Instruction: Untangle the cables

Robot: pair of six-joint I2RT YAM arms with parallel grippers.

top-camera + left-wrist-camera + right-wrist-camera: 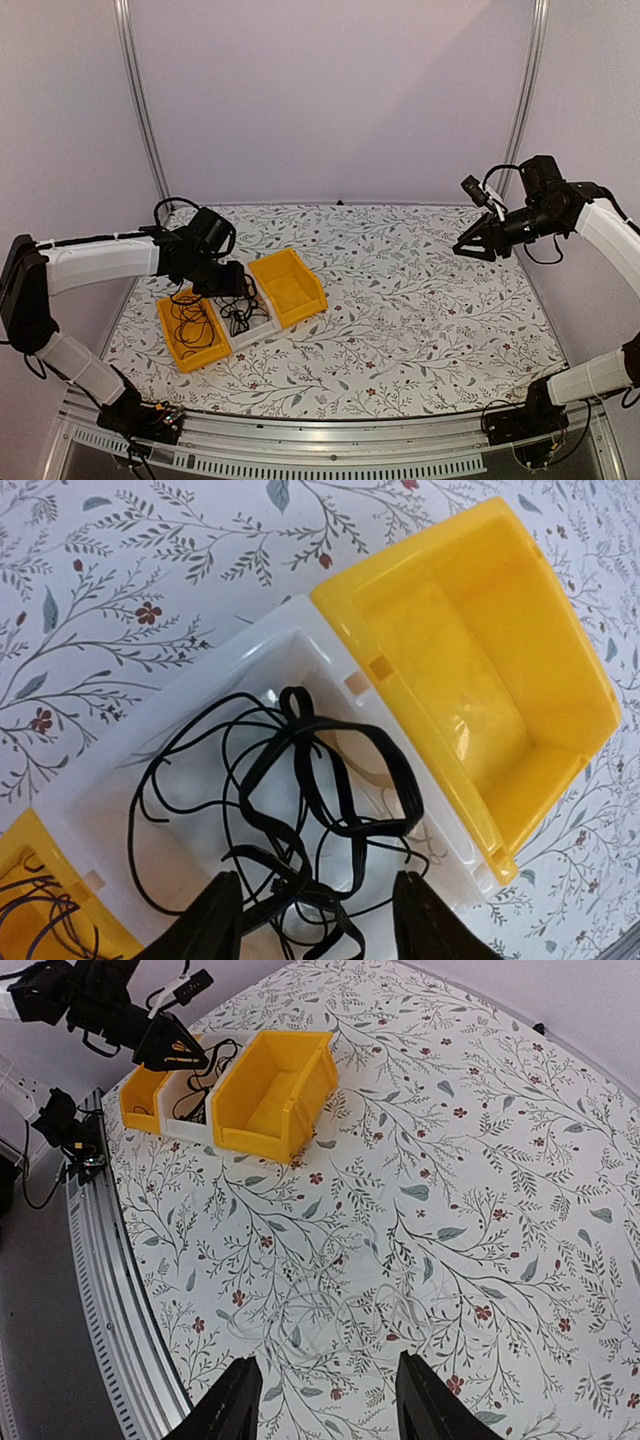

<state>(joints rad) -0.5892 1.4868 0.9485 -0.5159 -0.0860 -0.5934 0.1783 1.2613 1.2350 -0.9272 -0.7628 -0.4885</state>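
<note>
A tangle of black cables (pixel 300 780) lies in the white bin (pixel 180 705). My left gripper (pixel 315 925) hovers just over it, open; strands run between the fingers, which grip none of them. From above, the left gripper (pixel 235 280) sits over the white bin (pixel 262 328). Another black cable (pixel 188 325) lies in the yellow bin (pixel 205 358) on the left. A pale cream cable (pixel 340 1310) lies in loose loops on the tablecloth. My right gripper (pixel 332 1405) hangs high above it, open and empty. It is at the far right in the top view (pixel 472 247).
An empty yellow bin (pixel 290 285) stands against the right side of the white one. The three bins form a slanted row on the left of the floral tablecloth (pixel 420 320). The metal rail of the table's near edge (pixel 100 1260) runs close to the pale cable.
</note>
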